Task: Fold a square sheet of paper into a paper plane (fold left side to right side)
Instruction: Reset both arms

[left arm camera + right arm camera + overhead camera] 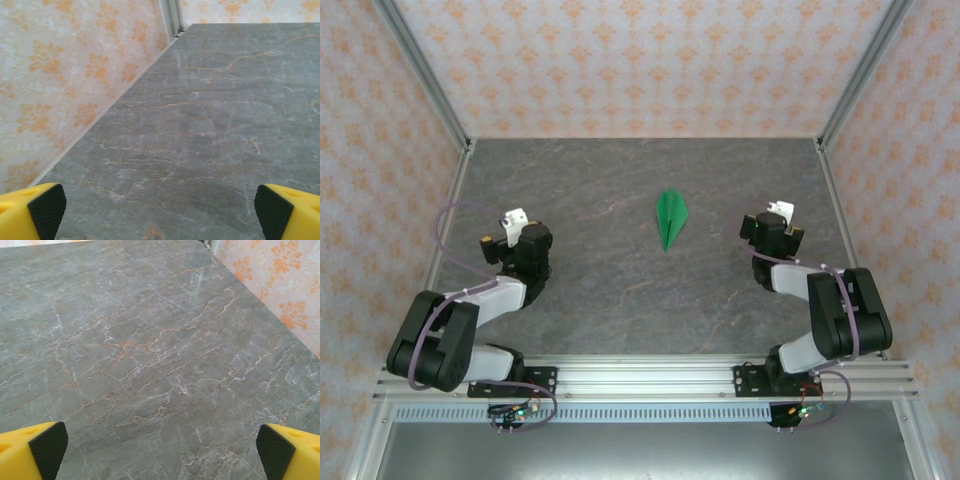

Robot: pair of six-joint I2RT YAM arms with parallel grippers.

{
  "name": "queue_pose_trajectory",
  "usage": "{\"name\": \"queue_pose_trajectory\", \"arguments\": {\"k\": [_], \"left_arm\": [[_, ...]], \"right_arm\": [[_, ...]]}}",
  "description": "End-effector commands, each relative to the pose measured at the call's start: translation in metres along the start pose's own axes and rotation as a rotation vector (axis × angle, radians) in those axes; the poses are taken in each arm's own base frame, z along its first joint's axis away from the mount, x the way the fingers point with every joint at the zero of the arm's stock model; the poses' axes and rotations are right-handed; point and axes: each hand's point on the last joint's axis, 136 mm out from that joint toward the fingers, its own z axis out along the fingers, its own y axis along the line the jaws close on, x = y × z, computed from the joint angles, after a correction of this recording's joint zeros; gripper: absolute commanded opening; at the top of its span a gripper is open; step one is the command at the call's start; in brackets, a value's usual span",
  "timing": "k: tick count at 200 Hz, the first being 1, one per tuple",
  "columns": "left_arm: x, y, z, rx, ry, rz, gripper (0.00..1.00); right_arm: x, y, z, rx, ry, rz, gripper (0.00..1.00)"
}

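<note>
While left pincer [517, 222] and right pincer [775, 216] gape wide, empty, plane [671, 215] lies between them, well apart from each. Risk: unheld creases may spring open, and a re-grasp could skid or crumple it.

Desk [590, 300]: grey marble-look top with thin orange and white veins, running ahead of left claw [160, 212] and right claw [160, 452].
Walls: cream paper, orange floral print. Left wall [60, 90] is left of left claw, right wall [280, 285] right of right claw, back wall [640, 70] far ahead.
Aluminium posts [424, 70]: at far corners.
Light: even.
</note>
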Motion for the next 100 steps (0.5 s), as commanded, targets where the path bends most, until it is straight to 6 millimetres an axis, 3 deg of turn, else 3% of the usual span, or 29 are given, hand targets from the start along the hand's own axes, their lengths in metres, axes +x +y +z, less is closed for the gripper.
{"name": "queue_pose_trajectory", "arguments": {"k": [1,9,33,55,62,74,100], "left_arm": [[-0.015,-0.007,0.011,0.070,-0.075,-0.099,1.00],[-0.018,-0.007,0.013,0.082,-0.085,-0.111,1.00],[-0.012,-0.019,0.010,0.206,-0.085,-0.101,1.00],[0.000,-0.042,0.011,0.316,-0.091,-0.048,1.00],[-0.004,-0.048,0.015,0.329,-0.102,-0.038,1.00],[-0.001,-0.056,0.021,0.343,-0.020,0.004,1.00],[-0.002,-0.050,0.026,0.337,-0.015,-0.035,1.00]], "right_arm": [[-0.012,0.011,-0.002,-0.116,-0.090,0.030,1.00],[-0.004,0.012,-0.001,-0.141,-0.089,0.034,1.00],[-0.005,0.017,0.002,-0.172,-0.083,0.024,1.00],[-0.007,0.009,0.007,-0.142,-0.067,0.062,1.00],[-0.007,0.009,0.006,-0.142,-0.064,0.061,1.00],[-0.007,0.009,0.006,-0.142,-0.069,0.062,1.00],[-0.007,0.009,0.006,-0.143,-0.068,0.057,1.00]]}}
